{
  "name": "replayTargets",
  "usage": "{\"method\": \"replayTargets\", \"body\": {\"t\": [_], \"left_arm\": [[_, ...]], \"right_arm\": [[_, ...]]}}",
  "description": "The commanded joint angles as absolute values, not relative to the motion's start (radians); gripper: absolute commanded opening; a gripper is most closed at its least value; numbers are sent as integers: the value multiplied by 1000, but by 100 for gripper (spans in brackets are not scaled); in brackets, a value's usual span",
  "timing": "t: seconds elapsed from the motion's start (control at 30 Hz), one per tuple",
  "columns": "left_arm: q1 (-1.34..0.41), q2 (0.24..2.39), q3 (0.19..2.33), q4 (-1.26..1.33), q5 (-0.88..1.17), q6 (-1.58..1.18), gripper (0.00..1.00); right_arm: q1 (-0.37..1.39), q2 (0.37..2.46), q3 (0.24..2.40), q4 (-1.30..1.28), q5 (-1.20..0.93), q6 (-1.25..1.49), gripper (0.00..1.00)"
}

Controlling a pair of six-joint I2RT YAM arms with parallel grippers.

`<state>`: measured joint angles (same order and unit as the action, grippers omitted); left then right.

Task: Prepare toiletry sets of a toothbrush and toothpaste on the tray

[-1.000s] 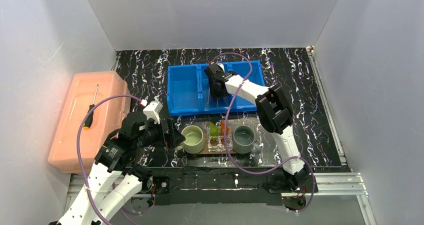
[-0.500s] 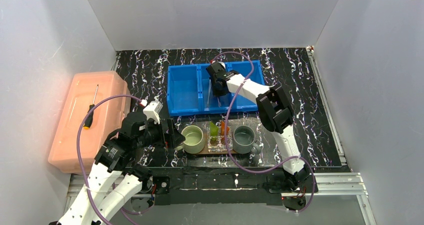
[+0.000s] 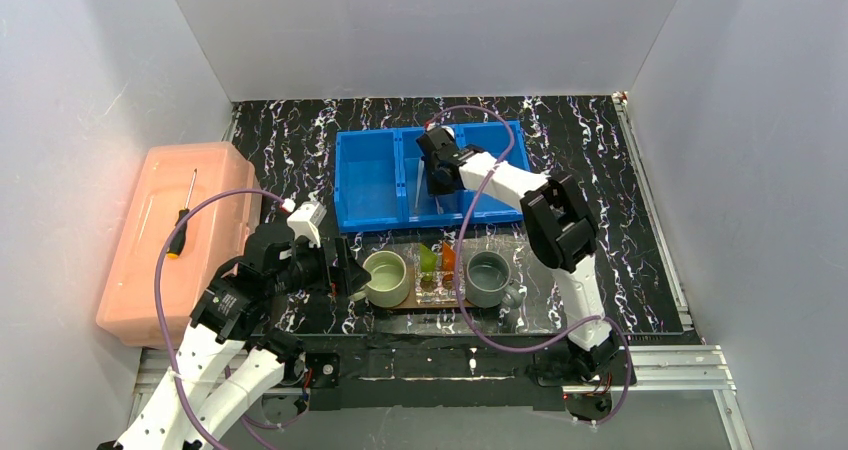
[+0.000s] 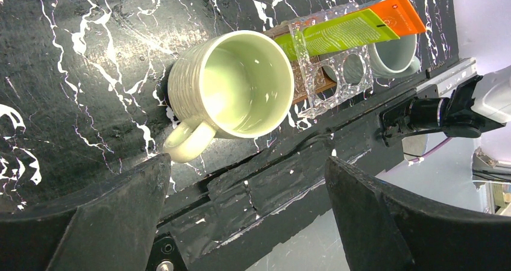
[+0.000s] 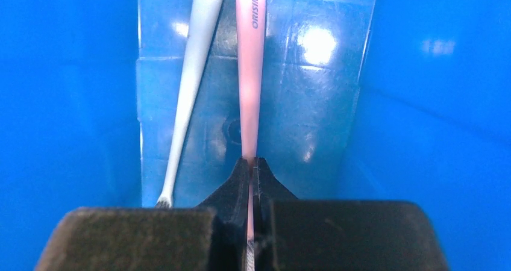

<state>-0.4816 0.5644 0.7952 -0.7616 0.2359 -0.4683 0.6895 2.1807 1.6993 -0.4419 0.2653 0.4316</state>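
Right gripper [image 5: 252, 165]: the jaws are closed tight on the slim handle of the pink toothbrush [image 5: 250, 72], gripping it near the head end. The handle runs straight away from the fingers along the compartment floor. Whether it is lifted off that floor cannot be told. Just to its left lies the white toothbrush [image 5: 190, 72], angled slightly and not touched by the fingers. Both brushes are in the middle compartment of the blue three-compartment bin [image 5: 422, 102]. The top view shows the right arm reaching down into that compartment at the far side of the marbled black table [image 3: 620, 170].

Left gripper [image 4: 247, 165]: the jaws stand wide apart and hold nothing. It hovers near the front edge of the table, just left of the green mug [image 4: 241, 84].

Tray [image 3: 425, 308]: the dark wooden board lies near the front edge, well apart from the bin. It carries the green mug at its left end and the grey mug [image 4: 391, 54] at its right. Between them stands a clear plastic holder [image 4: 331, 78]. The lime-green tube [image 4: 340, 30] and the orange tube [image 4: 401, 15] sit in the holder, side by side.

At far left sits a pink storage box [image 3: 190, 240] with a screwdriver [image 3: 182, 215] on its lid.
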Motion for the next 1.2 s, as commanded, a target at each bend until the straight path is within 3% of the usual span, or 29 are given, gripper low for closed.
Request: {"method": "replayTargets", "body": {"t": [0.0, 0.67, 1.17], "left_arm": [[-482, 567, 793, -759, 230, -459, 99], [-482, 571, 797, -763, 223, -461, 99], [-482, 584, 864, -759, 305, -503, 99]], "right_arm": [[681, 2060, 1688, -399, 282, 437, 1], [683, 1732, 1603, -308, 238, 386, 1], [684, 1439, 1466, -387, -90, 303, 1]]}}
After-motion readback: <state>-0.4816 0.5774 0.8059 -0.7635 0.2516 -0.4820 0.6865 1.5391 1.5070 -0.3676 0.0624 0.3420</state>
